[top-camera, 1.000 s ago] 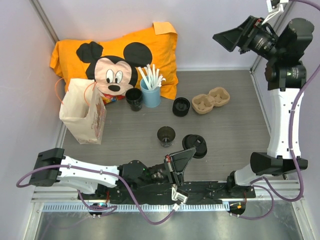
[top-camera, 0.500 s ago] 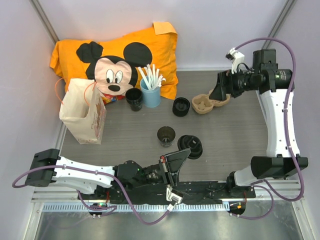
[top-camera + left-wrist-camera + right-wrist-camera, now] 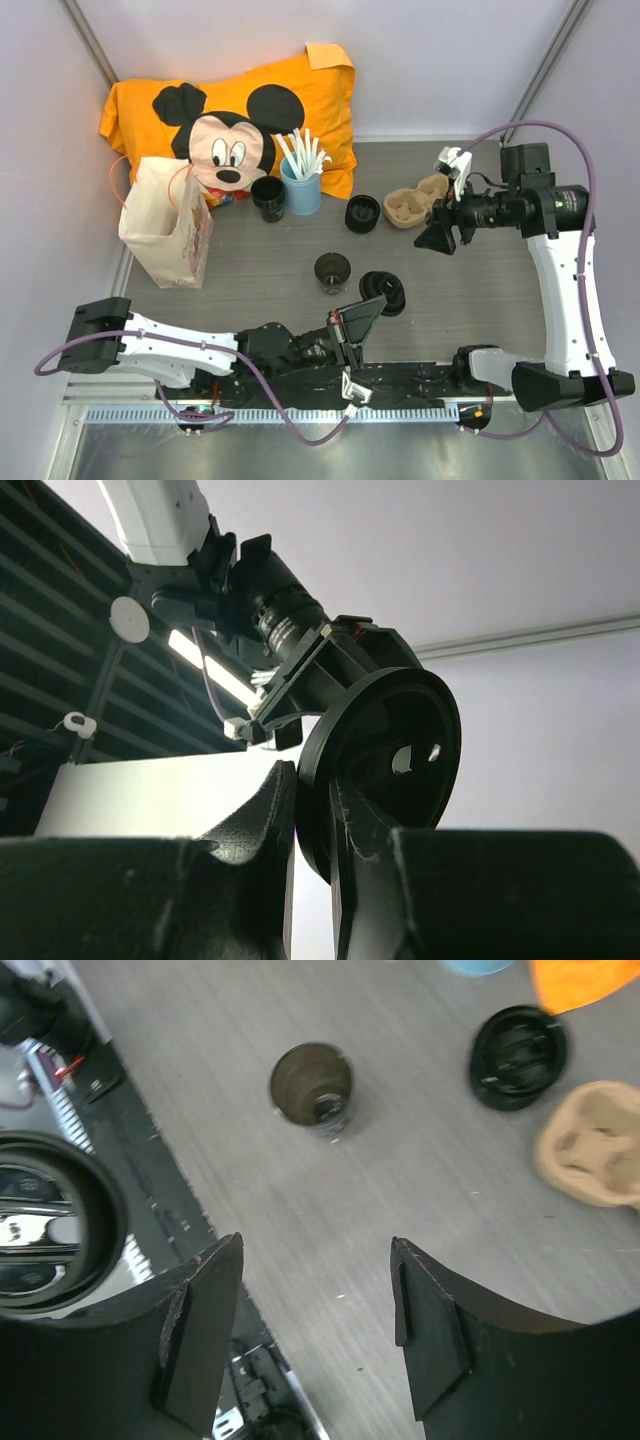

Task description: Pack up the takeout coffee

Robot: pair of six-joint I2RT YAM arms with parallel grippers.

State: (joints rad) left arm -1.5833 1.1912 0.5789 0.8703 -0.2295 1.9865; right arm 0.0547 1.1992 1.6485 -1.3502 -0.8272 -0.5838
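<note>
Black takeout coffee [image 3: 385,292] lid in left gripper [image 3: 312,798]

Left wrist view: lower rim of the round black lid [image 3: 385,760] hidden behind the left gripper [image 3: 312,790]; its fingers [image 3: 250,825] out of focus along the bottom. Right arm [image 3: 265,605] cut by top edge, upper left.
Right wrist view: blue cup [image 3: 478,964] only a sliver at top edge. Orange pillow [image 3: 590,978] clipped, upper right corner. Cardboard carrier [image 3: 595,1145] cut by right edge. Blurred round object [image 3: 50,1225] cut by left edge, cannot identify.
Top view: paper bag [image 3: 165,225] interior partly visible.
</note>
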